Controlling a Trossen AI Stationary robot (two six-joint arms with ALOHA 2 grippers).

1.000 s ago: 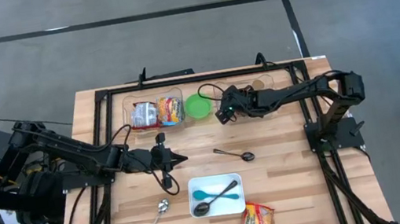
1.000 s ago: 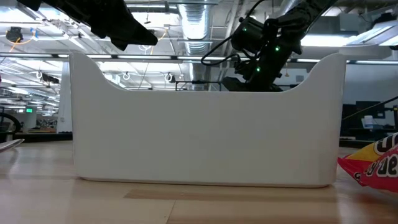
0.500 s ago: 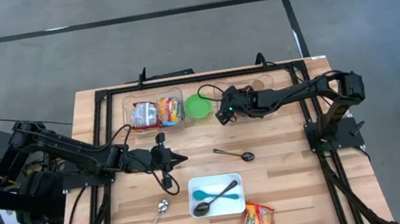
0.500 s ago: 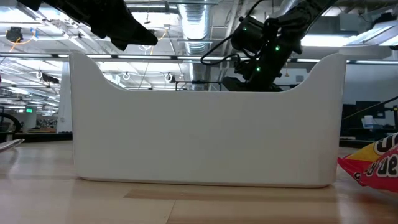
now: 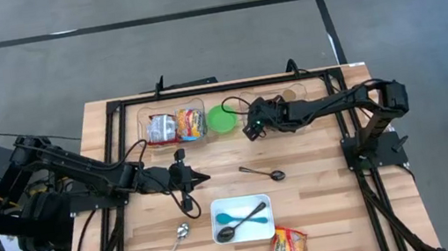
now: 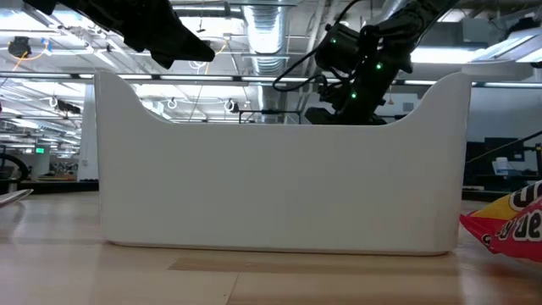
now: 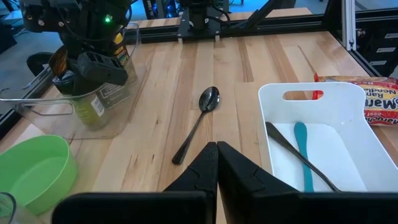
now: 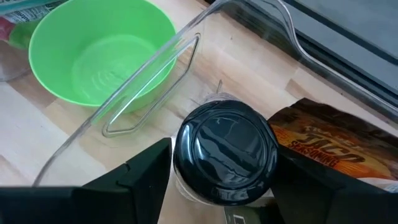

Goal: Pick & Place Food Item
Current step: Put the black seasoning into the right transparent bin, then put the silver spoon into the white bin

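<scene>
One jar with a black lid is seen standing upright inside a clear plastic bin, and it is bracketed on both sides by the spread fingers of the right gripper. The jaws are held wide around the jar; whether the pads are pressed against its glass cannot be told. Just beside the jar, in the same bin, a brown packet of taco seasoning is laid flat. A green bowl is set just outside the bin's wall, between this bin and a second clear bin in which colourful food packets are kept.

In the high view the right gripper is reached out over the far edge of the wooden table, close to the green bowl. Nearer the middle, a dark spoon is laid on the bare wood. A white tray is placed toward the near edge, with a teal spoon and a black utensil crossed in it. A noodle packet is found just beside the tray, and a silver spoon well to its other side.

The left gripper is held shut, empty, above the table centre, well apart from the jar.
</scene>
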